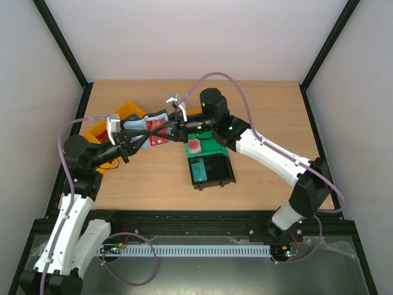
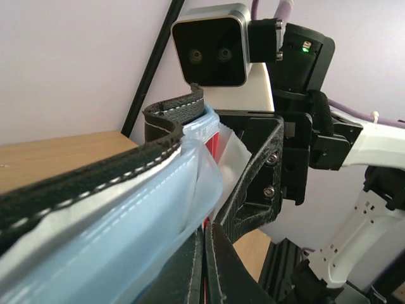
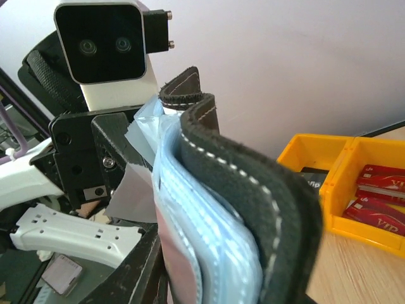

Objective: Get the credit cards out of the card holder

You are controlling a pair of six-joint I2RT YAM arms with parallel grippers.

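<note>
The card holder (image 1: 147,125), a black wallet with blue-grey lining, hangs in the air between both grippers at the table's left middle. My right gripper (image 1: 175,127) is shut on its right end. The stitched black edge (image 3: 253,190) fills the right wrist view, beside one of my fingers (image 3: 130,272). My left gripper (image 1: 159,131) is shut at the holder's left end. In the left wrist view its jaws (image 2: 205,247) are pressed together on a thin red credit card sliver beside the lining (image 2: 126,209). A red card (image 2: 214,147) shows in a clear sleeve, and another one shows in the top view (image 1: 158,141).
A yellow bin (image 1: 128,109) at the left holds red cards (image 3: 380,190). A green bin (image 1: 212,147) with a pale red-spotted card (image 1: 194,145) and a black bin (image 1: 228,171) with a teal card (image 1: 198,169) stand under my right arm.
</note>
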